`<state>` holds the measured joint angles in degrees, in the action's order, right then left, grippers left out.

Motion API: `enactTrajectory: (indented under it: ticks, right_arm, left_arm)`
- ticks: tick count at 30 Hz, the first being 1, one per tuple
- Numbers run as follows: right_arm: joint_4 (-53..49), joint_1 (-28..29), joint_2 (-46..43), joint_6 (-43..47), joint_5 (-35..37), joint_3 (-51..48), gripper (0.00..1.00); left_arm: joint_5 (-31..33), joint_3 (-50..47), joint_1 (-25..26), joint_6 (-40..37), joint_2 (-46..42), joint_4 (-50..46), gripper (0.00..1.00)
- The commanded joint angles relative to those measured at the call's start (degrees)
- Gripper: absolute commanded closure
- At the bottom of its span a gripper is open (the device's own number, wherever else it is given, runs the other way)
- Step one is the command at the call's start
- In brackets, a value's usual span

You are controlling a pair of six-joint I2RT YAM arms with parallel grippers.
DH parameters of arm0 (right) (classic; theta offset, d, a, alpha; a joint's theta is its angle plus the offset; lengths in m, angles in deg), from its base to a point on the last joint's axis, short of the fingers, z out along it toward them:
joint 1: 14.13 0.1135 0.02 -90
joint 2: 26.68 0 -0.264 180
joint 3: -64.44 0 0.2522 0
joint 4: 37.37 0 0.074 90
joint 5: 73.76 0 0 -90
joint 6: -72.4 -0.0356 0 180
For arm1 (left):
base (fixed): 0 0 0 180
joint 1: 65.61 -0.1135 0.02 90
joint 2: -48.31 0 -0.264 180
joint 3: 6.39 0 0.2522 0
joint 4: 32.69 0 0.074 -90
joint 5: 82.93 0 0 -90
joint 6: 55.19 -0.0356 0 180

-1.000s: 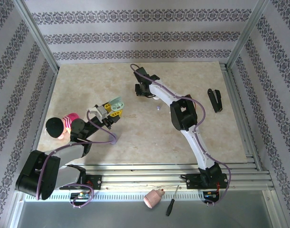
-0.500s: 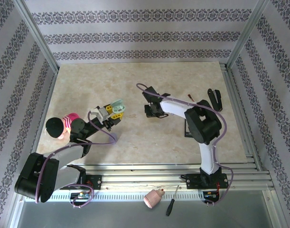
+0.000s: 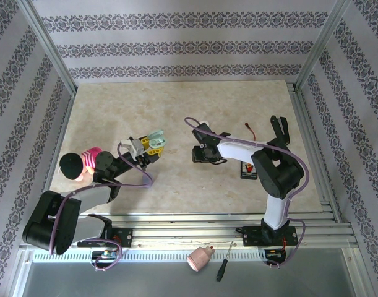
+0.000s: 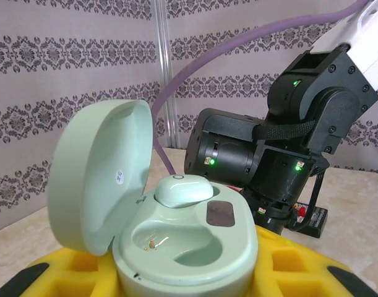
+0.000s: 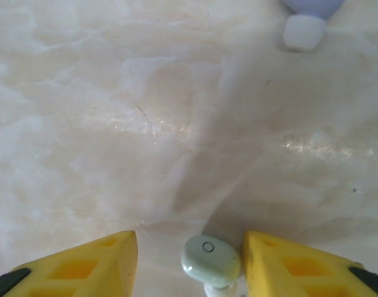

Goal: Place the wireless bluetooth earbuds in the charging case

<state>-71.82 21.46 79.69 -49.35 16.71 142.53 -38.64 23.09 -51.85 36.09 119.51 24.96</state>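
Observation:
My left gripper (image 4: 187, 279) is shut on the mint green charging case (image 4: 195, 247), its yellow fingers (image 4: 295, 267) pressing both sides. The lid (image 4: 102, 173) stands open at the left. One mint earbud (image 4: 181, 189) sits in the far socket; the near socket is bare. In the top view the case (image 3: 155, 137) is left of centre, with my right gripper (image 3: 197, 153) a short way to its right. My right gripper (image 5: 189, 240) is open low over the table, a second mint earbud (image 5: 211, 260) between its fingers, close to the right finger (image 5: 300, 263). A lilac earbud (image 5: 307, 23) lies farther off.
A pink and black toy (image 3: 81, 164) lies by the left arm. A black bracket (image 3: 279, 130) and a small black device with a red wire (image 3: 249, 169) lie on the right. A pink bulb (image 3: 201, 257) and a screwdriver (image 3: 224, 261) rest on the front rail.
The right arm has folded back from the far middle of the table and moved toward the front and slightly right. Its jaws have spread apart. The left gripper and case have barely moved.

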Motion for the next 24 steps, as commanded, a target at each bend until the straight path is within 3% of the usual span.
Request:
enactTrajectory:
  ticks: [1, 6, 12, 18, 24]
  right_arm:
    - [-0.08, 0.25, -3.74, 4.12, -0.22, -1.62, 0.46]
    - [-1.4, -3.14, -3.43, 11.42, -5.94, 0.21, 0.43]
    - [0.82, -8.94, 1.62, 14.61, -23.2, 2.16, 0.61]
    - [0.31, -11.13, 5.54, 17.5, -30.68, 4.06, 0.61]
    - [0.98, -12.0, 4.41, 17.67, -33.09, 1.5, 0.62]
  left_arm:
    - [-1.48, 1.51, -0.4, 1.77, -0.22, 4.78, 0.83]
    - [-1.38, 1.28, -0.46, 1.62, -0.72, 4.44, 0.83]
    - [-1.58, 1.67, -0.45, 1.37, -1.39, 3.7, 0.83]
    - [-1.8, 1.76, -0.48, 0.49, -3.34, 0.27, 0.83]
    - [-1.76, 2.28, -0.48, -0.37, -4.93, -2.58, 0.83]
